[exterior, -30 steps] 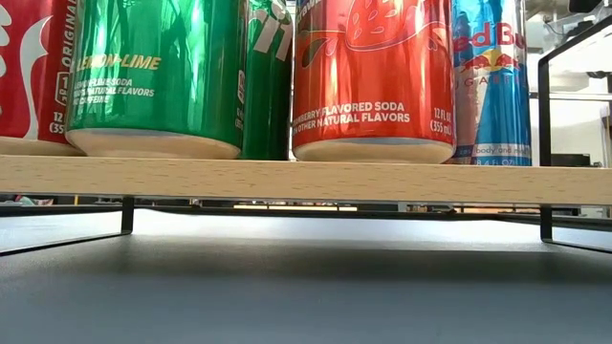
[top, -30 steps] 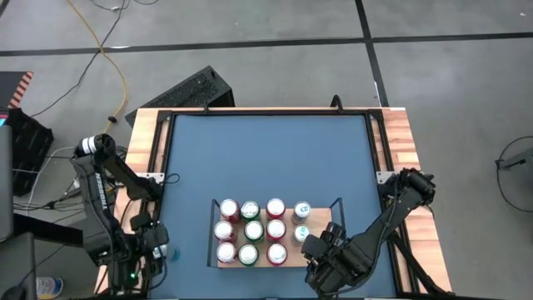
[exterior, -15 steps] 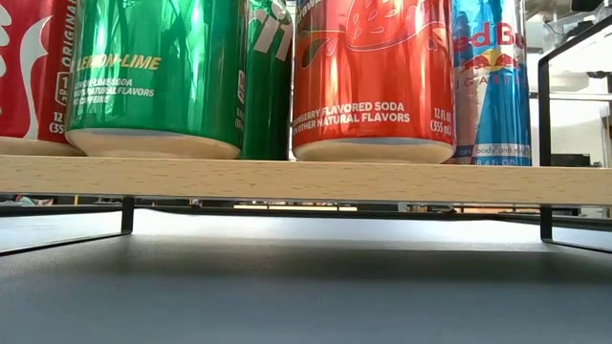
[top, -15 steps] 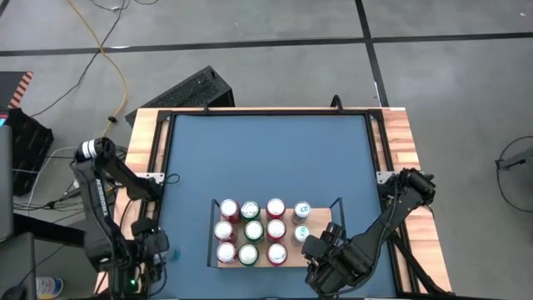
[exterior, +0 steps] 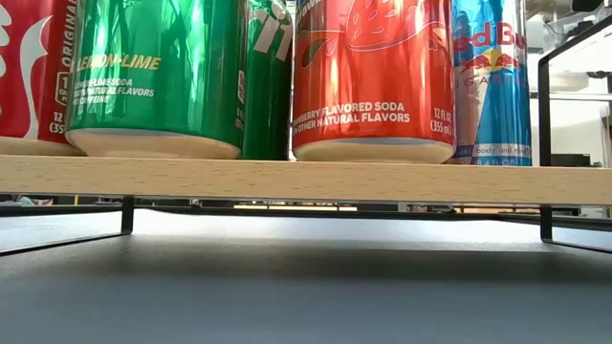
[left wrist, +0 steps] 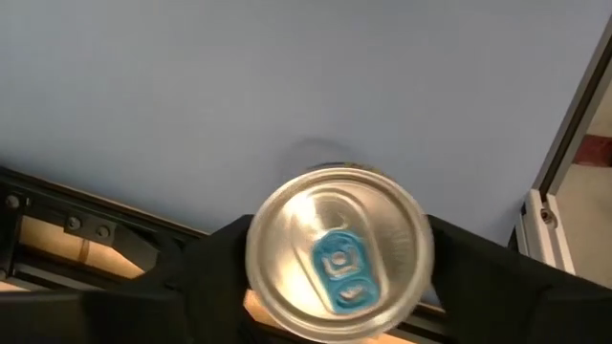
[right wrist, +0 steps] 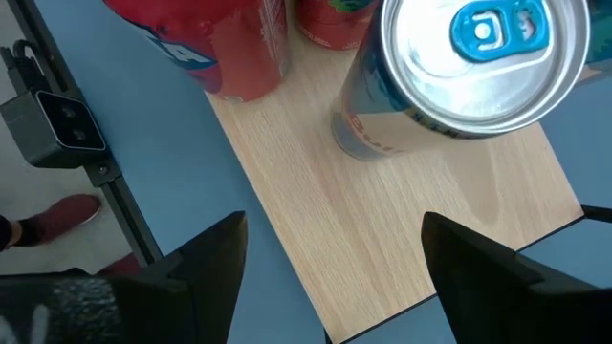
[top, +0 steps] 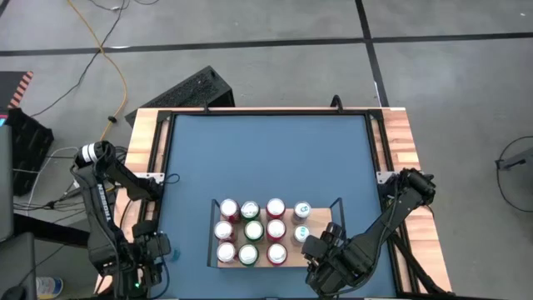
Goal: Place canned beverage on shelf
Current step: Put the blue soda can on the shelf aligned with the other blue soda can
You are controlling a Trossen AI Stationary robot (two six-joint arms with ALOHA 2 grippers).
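The shelf (top: pixel 321 215), a light-wood board with black end rails, stands near the table's near edge and holds several upright red, green and blue cans (top: pixel 250 232). My left gripper (top: pixel 160 248) is at the table's near left corner, closing on a can with a silver top and blue tab (left wrist: pixel 337 253). My right gripper (top: pixel 318 247) hangs open and empty over the shelf's near right corner (right wrist: pixel 382 229). Its fingers stand apart above bare wood, near a blue-tabbed can (right wrist: pixel 478 57). My left gripper has the can between its two fingers, one on each side of the can's wall just under the top rim (left wrist: pixel 256 277). The fingers slant down from above. The can stands upright with its top up. Whether its base is on the table does not show.
The blue tabletop (top: pixel 266 158) lies bare beyond the shelf. Black rails rise at the shelf's short ends (exterior: pixel 543 143). A small black camera box (right wrist: pixel 53 124) sits at the table's edge, and a person's red shoe (right wrist: pixel 57 215) shows on the floor.
My left arm has come down a little, and its fingers have drawn closer together around the can. The right arm and the cans on the shelf have kept still.
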